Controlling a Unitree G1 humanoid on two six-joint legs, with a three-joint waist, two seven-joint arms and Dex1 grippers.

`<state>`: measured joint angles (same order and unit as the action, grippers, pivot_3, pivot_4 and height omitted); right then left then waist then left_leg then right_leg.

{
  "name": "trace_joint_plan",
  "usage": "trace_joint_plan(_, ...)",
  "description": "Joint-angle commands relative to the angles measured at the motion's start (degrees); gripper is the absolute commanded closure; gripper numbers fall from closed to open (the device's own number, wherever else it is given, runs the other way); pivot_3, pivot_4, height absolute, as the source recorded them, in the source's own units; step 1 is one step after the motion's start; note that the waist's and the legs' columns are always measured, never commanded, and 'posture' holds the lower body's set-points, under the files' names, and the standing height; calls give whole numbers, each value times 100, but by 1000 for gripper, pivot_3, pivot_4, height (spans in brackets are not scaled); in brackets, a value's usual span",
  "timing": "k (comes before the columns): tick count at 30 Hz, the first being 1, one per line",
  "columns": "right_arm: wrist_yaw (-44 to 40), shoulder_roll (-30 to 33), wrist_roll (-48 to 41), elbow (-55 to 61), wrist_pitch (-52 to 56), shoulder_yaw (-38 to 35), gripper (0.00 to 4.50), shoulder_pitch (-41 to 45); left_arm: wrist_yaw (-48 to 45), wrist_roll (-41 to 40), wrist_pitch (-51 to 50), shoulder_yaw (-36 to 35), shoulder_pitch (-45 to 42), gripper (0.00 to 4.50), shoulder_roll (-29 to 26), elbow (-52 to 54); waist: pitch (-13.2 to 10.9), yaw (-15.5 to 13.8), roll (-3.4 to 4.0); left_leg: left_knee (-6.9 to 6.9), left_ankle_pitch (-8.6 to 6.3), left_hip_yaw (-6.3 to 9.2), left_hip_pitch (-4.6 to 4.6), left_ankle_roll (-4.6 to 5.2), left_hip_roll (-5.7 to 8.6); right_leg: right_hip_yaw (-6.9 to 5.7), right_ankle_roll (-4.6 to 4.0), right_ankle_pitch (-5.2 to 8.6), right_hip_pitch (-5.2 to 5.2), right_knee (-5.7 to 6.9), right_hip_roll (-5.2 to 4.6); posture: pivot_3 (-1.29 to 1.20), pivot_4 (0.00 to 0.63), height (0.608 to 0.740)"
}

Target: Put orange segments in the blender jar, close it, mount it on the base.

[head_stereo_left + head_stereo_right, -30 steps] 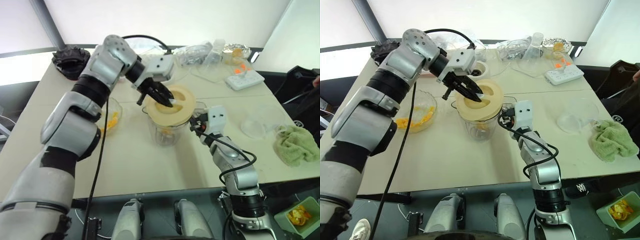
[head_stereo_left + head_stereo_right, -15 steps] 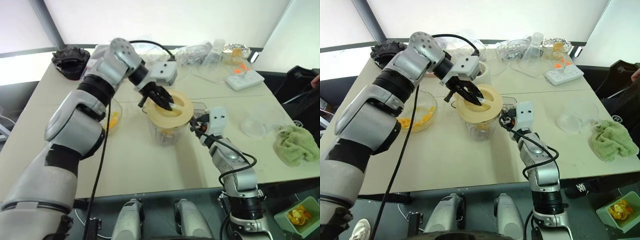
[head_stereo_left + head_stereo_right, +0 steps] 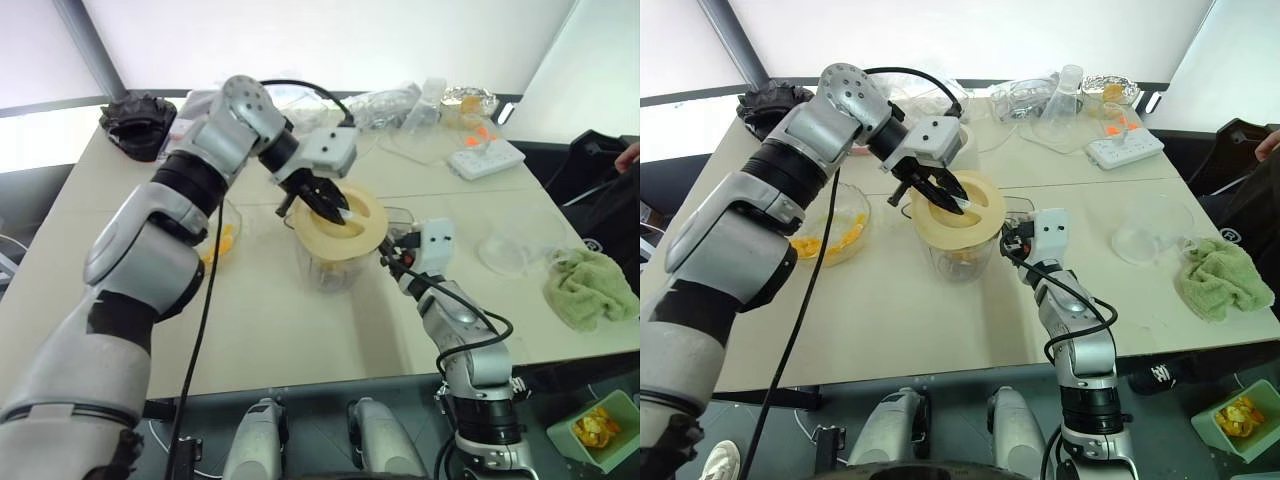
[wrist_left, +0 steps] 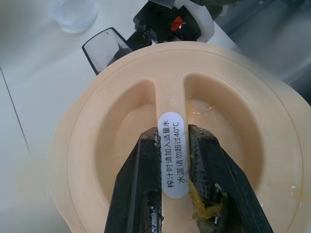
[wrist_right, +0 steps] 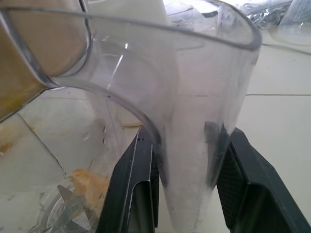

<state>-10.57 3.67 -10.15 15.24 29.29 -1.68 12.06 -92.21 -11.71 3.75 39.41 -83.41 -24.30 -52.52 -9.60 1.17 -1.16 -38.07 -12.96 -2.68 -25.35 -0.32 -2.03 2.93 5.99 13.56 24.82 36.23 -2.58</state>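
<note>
With your left gripper clenched on the lid rib atop the jar mid-desk and your right gripper grasping its handle, a tilted lid could probably jam; its sticker carries Chinese text ending "40°C".

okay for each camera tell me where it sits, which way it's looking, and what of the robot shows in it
Left and right eye views: head camera, looking forward and down over the table; both arms show, around the blender jar.
Left wrist view: looks along the left gripper, jaws shut on the lid's centre rib.
Right wrist view: looks along the right gripper, jaws shut on the jar's handle.
Shared: head and left wrist views both show the lid.
</note>
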Motion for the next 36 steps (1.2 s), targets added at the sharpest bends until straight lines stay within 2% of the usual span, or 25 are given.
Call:
trace_joint_plan(1,-317,-270,-609,706,-593,-16,3545,259,-29,735,-392,308,586,4248,-67,-10,1,7,1,0,0,0,1,0,0,0,0,0,0,0,0,0,150,740)
trace_joint_plan(8,-310,-266,-552,695,-604,35,3545,245,321,1107,-1967,-131,979,4248,-74,701,4,-1,2,0,0,1,3,0,-1,-1,0,0,-4,1,1,0,150,740)
trace_joint_plan(19,-341,-254,-527,646,-604,63,3545,280,1257,1663,-3925,-323,1413,4248,-196,1887,11,-5,2,1,0,3,33,0,-1,-2,1,2,-33,1,1,0,150,740)
trace_joint_plan(27,-347,-265,-492,586,-641,79,3545,298,1895,1869,-4768,-265,1628,4248,-263,2148,31,-5,3,10,-2,2,99,-1,-1,-1,-1,6,-95,-1,-2,0,150,740)
trace_joint_plan(36,-389,-242,-459,542,-667,120,3545,314,2335,1823,-5617,-319,1568,4248,-158,2150,76,-10,6,11,-2,1,102,-2,-1,-1,-2,8,-97,-3,-7,0,150,740)
